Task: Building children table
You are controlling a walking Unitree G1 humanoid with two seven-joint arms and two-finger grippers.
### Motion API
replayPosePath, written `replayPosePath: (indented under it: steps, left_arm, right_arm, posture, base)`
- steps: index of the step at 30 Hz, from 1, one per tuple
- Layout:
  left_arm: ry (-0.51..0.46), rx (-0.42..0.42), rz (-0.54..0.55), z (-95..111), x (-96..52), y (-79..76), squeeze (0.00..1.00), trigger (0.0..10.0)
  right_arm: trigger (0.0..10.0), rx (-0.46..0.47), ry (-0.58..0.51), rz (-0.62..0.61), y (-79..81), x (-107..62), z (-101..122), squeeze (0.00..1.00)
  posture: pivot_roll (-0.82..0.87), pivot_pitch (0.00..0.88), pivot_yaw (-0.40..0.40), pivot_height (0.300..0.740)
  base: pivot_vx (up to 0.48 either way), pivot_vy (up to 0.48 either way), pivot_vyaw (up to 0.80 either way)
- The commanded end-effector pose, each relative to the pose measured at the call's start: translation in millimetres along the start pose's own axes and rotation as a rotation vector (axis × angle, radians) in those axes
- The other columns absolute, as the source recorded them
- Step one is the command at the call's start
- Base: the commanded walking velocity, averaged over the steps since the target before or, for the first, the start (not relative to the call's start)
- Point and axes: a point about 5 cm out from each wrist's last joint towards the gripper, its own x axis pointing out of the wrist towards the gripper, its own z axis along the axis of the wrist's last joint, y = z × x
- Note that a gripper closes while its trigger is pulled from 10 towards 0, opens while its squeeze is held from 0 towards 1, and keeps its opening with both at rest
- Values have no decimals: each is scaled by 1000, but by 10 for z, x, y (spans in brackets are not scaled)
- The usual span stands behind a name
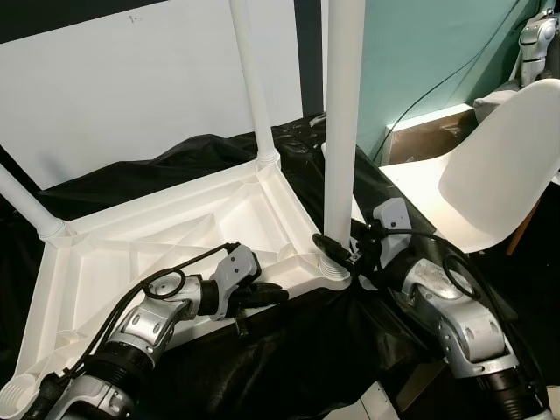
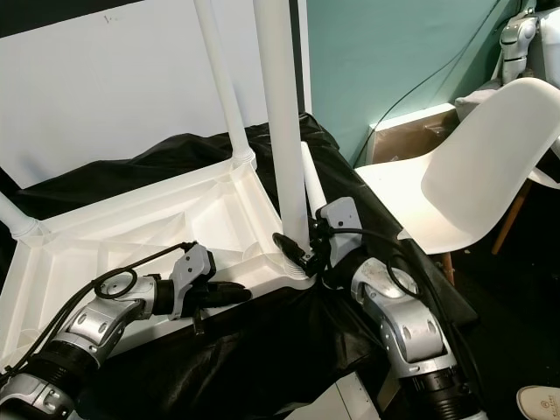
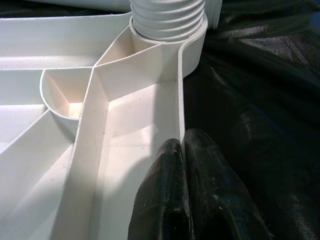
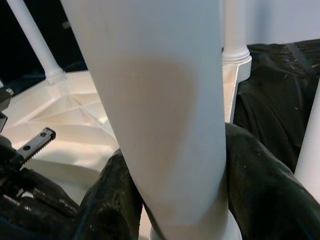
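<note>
Black sheeting covers a raised work table, with a white wall panel and a teal wall behind. On the sheeting lies the white plastic tabletop (image 1: 175,236), upside down, ribbed underside showing. Legs stand in three corners; the fourth corner socket (image 1: 19,395), nearest the left arm, is empty.

Near-corner leg (image 1: 343,122): upright, threaded base seated in its socket. Looks like light, stiff, smooth moulded plastic, likely slippery; best gripped low by the collar, where a twist has leverage.

Right hand (image 2: 296,248): fingers spread around that leg just above the socket, clamped against both sides.

Left hand (image 1: 267,295): fingers pressed together, pinching the tabletop's thin edge wall, apparently bracing the top against turning.

White chair (image 1: 494,166) stands well apart on the right. A loose white leg (image 2: 313,184) lies behind the gripped one.
</note>
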Motion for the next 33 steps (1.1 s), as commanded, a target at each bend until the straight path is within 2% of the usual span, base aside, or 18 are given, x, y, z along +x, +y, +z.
replayPosePath:
  steps: [1, 3, 7, 10, 14, 16, 20, 24, 29, 30, 31, 33]
  left_arm:
    - [63, -36, 26, -129, -3, 11, 0, 10000]
    - [60, -39, 27, -130, 5, 9, 0, 10000]
    - [59, -40, 30, -134, 10, 7, 0, 10000]
    - [54, -40, 47, -130, 9, 22, 0, 10000]
    - [47, -31, 96, -101, -13, 84, 0, 10000]
    - [47, -31, 96, -101, -13, 84, 0, 10000]
    - [48, -25, 117, -88, -50, 115, 0, 10000]
    - [50, -26, 133, -99, -95, 117, 0, 10000]
    - [53, -31, 147, -126, -122, 117, 0, 10000]
    - [55, -34, 152, -143, -128, 115, 0, 10000]
    - [56, -36, 155, -155, -130, 112, 0, 10000]
    - [53, -42, 158, -168, -108, 104, 0, 10000]
  right_arm:
    - [10000, 100, 148, 44, 66, 9, -291, 0]
    - [10000, 63, 139, 38, 69, 17, -323, 0]
    - [10000, 74, 101, -1, 107, 79, -344, 0]
    - [10000, 94, 63, -31, 175, 174, -351, 0]
    - [10000, 158, -38, -148, 281, 416, -345, 0]
    - [10000, 158, -38, -148, 281, 416, -345, 0]
    - [10000, 161, -127, -250, 331, 595, -341, 0]
    - [10000, 153, -186, -250, 409, 660, -287, 0]
    - [10000, 151, -182, -244, 402, 680, -293, 0]
    - [10000, 152, -173, -235, 392, 688, -308, 341]
    - [10000, 158, -168, -222, 387, 692, -319, 1000]
    - [10000, 121, -178, -200, 362, 688, -316, 1000]
  posture:
    - [-99, 0, 112, 740]
    - [-97, 0, 113, 740]
    - [-92, 0, 115, 740]
    - [-85, 0, 117, 740]
    - [-56, 0, 129, 740]
    - [-56, 0, 129, 740]
    - [-16, 0, 133, 740]
    - [4, 0, 122, 740]
    - [7, 0, 110, 740]
    - [5, 0, 104, 740]
    - [5, 0, 104, 740]
    - [-8, 0, 93, 740]
  base:
    - [0, 0, 0]
    - [0, 0, 0]
    - [0, 0, 0]
    - [0, 0, 0]
    - [0, 0, 0]
    - [0, 0, 0]
    - [0, 0, 0]
    - [0, 0, 0]
    - [0, 0, 0]
    - [0, 0, 0]
    - [0, 0, 0]
    - [0, 0, 0]
